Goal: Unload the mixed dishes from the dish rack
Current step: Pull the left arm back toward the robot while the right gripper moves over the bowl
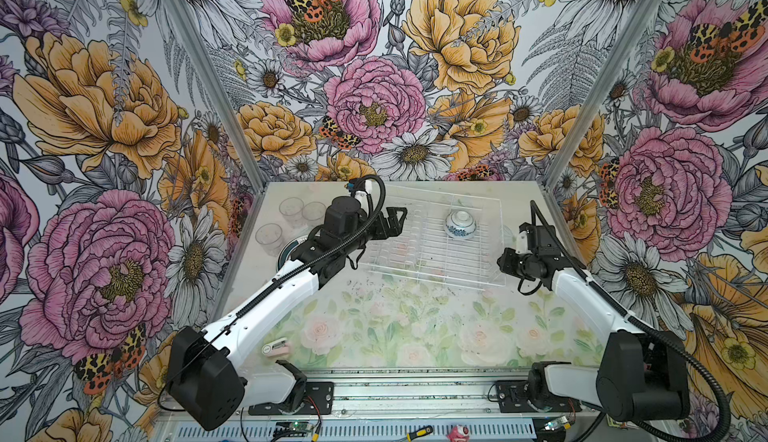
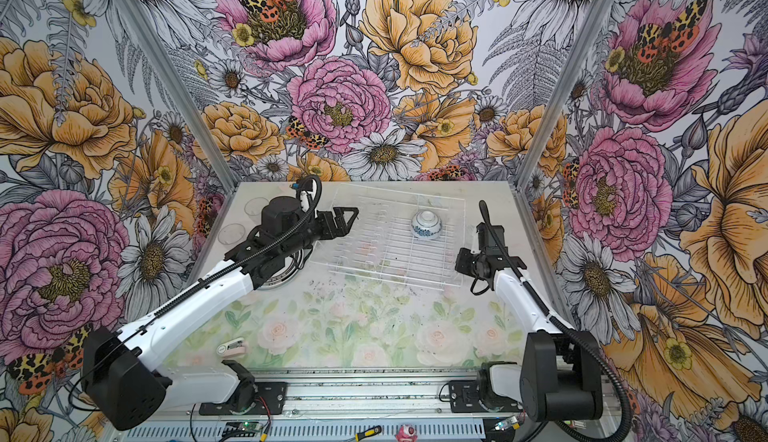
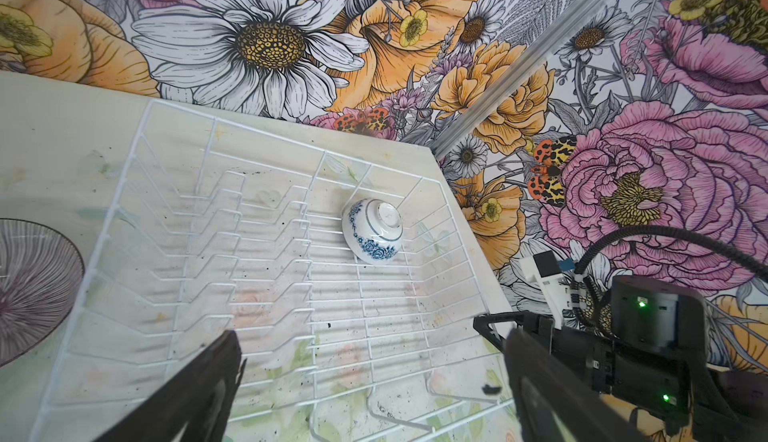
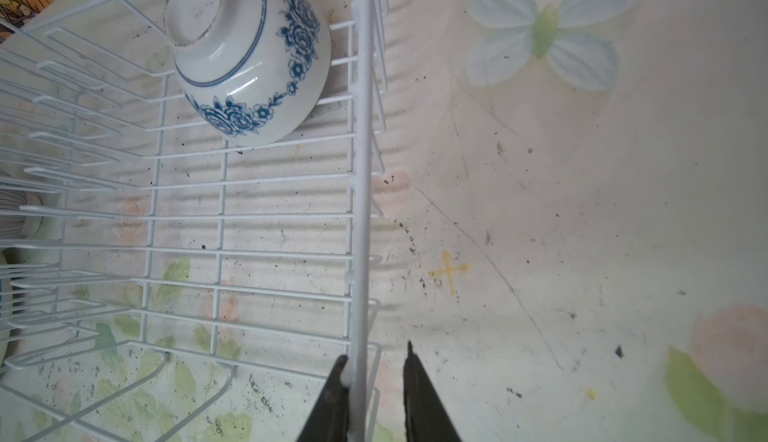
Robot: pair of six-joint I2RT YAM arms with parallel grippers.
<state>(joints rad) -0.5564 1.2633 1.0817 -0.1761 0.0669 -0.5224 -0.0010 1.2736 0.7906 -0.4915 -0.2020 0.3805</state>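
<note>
The white wire dish rack (image 1: 415,253) (image 2: 386,253) lies at the back middle of the table. Inside it one small white bowl with a blue flower pattern (image 1: 460,225) (image 2: 426,224) (image 3: 372,230) (image 4: 249,53) sits upside down near the far right corner. My left gripper (image 1: 401,220) (image 3: 372,336) hovers open over the rack's left part and holds nothing. My right gripper (image 1: 501,261) (image 4: 376,355) straddles the rack's right rim wire (image 4: 361,170) with its jaws narrowly apart. One finger touches the wire and the other stands off it.
Three clear glass tumblers (image 1: 293,210) stand on the table at the back left. A dark-rimmed plate (image 1: 287,253) lies partly under my left arm, and a ribbed glass bowl (image 3: 33,290) sits left of the rack. A small pink-white object (image 1: 276,346) lies front left.
</note>
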